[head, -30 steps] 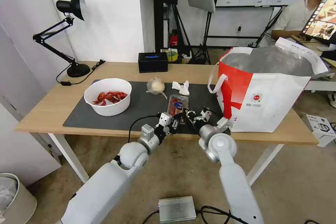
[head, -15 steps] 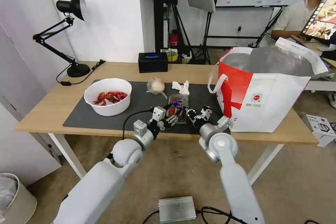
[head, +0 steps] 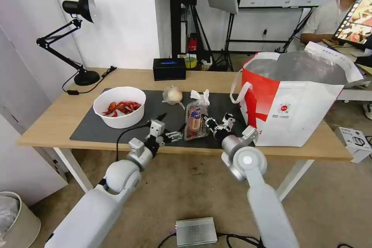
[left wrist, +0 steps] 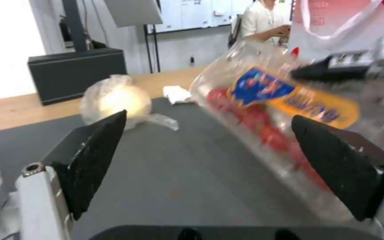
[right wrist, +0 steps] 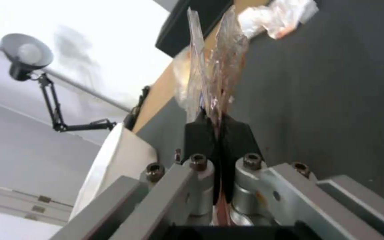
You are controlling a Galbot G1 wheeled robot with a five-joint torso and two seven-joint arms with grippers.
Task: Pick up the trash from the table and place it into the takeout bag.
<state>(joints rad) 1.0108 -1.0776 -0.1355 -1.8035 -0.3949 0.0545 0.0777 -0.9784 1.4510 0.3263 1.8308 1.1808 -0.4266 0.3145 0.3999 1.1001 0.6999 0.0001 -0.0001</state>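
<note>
Grey mat [head: 155,118]: right tool [head: 209,123] pinching tilted plastic tray [head: 195,118].

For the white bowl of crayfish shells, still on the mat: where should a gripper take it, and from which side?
Probably by the rim, from above. The white bowl sits upright and open on the dark mat; its round body looks too wide to span, so one finger inside and one outside the near wall suits it. The open left gripper is nearest; the right gripper holds the plastic tray.
</note>
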